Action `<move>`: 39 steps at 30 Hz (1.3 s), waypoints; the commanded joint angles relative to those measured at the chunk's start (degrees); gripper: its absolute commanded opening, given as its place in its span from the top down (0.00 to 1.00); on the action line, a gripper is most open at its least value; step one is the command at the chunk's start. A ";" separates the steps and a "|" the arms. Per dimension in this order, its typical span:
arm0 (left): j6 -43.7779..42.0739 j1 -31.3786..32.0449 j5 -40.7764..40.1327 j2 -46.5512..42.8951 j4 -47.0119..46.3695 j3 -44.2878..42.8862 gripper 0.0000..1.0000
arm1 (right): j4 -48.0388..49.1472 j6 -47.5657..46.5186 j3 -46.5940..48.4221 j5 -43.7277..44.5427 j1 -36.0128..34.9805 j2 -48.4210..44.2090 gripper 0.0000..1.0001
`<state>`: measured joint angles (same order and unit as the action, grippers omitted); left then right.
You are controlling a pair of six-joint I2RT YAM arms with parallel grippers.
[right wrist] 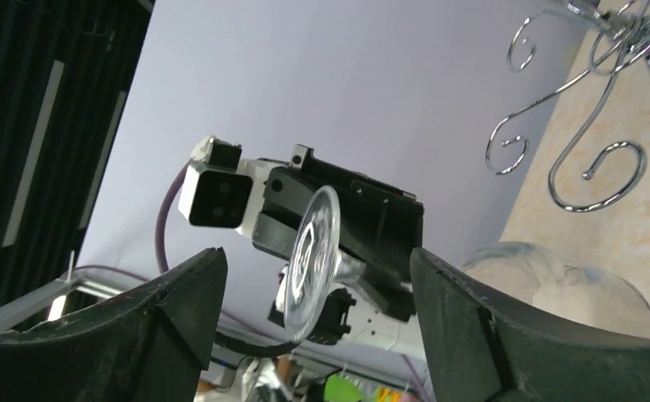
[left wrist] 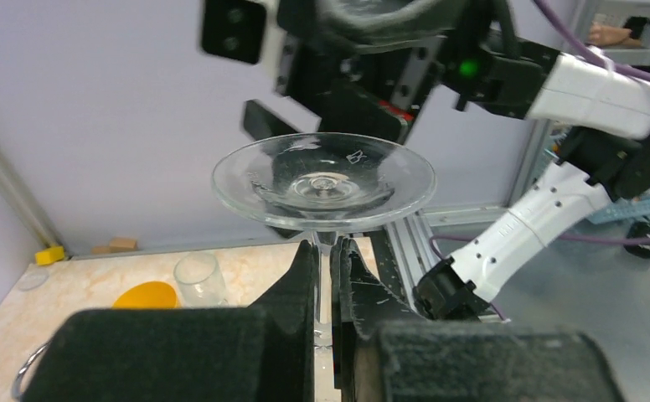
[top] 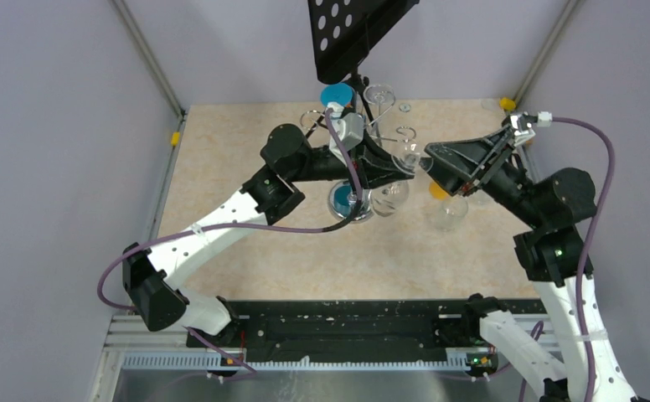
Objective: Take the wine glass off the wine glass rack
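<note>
Black foam-padded fingers of the left gripper (left wrist: 327, 272) were pinched nearly shut on the thin stem of the wine glass (left wrist: 323, 180), just under its round foot. The glass was held upside down above the middle of the table (top: 246, 142), with the foot up and the bowl down. From the right wrist, it showed apart from the chrome scrolls.

The right gripper (top: 429, 166) faced the foot from the right edge side. Its jaws were spread wide on either side of the disc and touched nothing.

Just beside the glass, toward the left edge, stood the rack (top: 338, 198). Its mirrored base was partly crossed by the left arm's purple cable, and its curled arms spread toward the far edge.

Nearer the right edge, a clear tumbler (top: 448, 213) stood beside an orange bowl (left wrist: 144, 295). Another glass (top: 380, 94) showed at the rack's far side; whether it hung there I could not tell. A black perforated plate (top: 351, 33) hung over the far edge.
</note>
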<state>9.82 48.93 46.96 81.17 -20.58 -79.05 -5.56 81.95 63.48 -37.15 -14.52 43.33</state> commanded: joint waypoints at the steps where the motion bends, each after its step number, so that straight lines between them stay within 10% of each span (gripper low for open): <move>1: 4.10 0.23 -9.85 -1.81 -8.69 -1.67 1.00 | 2.90 -7.14 -0.76 9.89 -0.37 -5.27 0.17; 9: 14.08 1.65 -31.37 -4.05 -18.72 -2.58 1.00 | -1.75 -11.09 -4.82 18.33 -0.35 -9.38 0.17; 20: 28.09 3.36 -46.05 -5.59 -30.19 -1.76 1.00 | 17.20 -1.95 -12.50 13.41 -0.40 -9.18 0.21; 39: 30.34 3.63 -45.64 -2.93 -37.92 -1.59 1.00 | 46.45 11.83 -9.94 4.80 -2.80 1.76 0.49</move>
<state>39.05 52.23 0.27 78.06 -52.86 -79.07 30.96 90.80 49.65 -30.28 -15.86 43.92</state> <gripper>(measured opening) 0.060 0.551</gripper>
